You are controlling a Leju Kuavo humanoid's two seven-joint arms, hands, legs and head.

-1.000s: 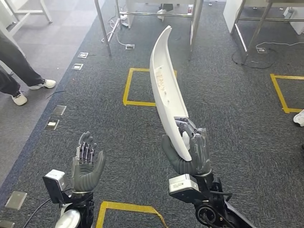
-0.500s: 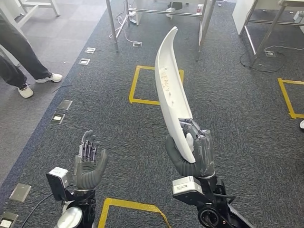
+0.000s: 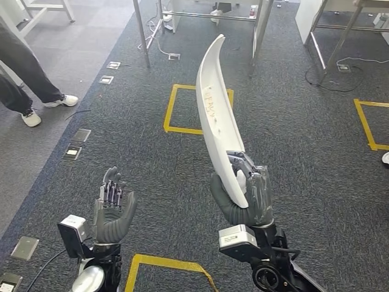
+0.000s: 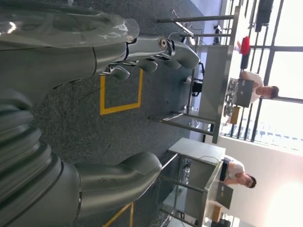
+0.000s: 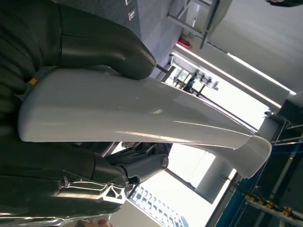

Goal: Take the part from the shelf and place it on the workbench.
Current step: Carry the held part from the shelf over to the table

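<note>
White curved part (image 3: 214, 115) gripped upright by right hand (image 3: 245, 198); left hand (image 3: 111, 210) empty, fingers apart.

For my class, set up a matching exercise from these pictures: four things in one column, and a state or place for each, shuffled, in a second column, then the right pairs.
Column one:
1. right hand
2. left hand
3. white curved part
4. yellow tape square

Column two:
A. marked on the grey carpet
B. empty, fingers apart and pointing up
C. grips the lower end of the part
D. stands nearly upright, its tip pointing away from the robot

Right pairs: 1-C, 2-B, 3-D, 4-A
</note>
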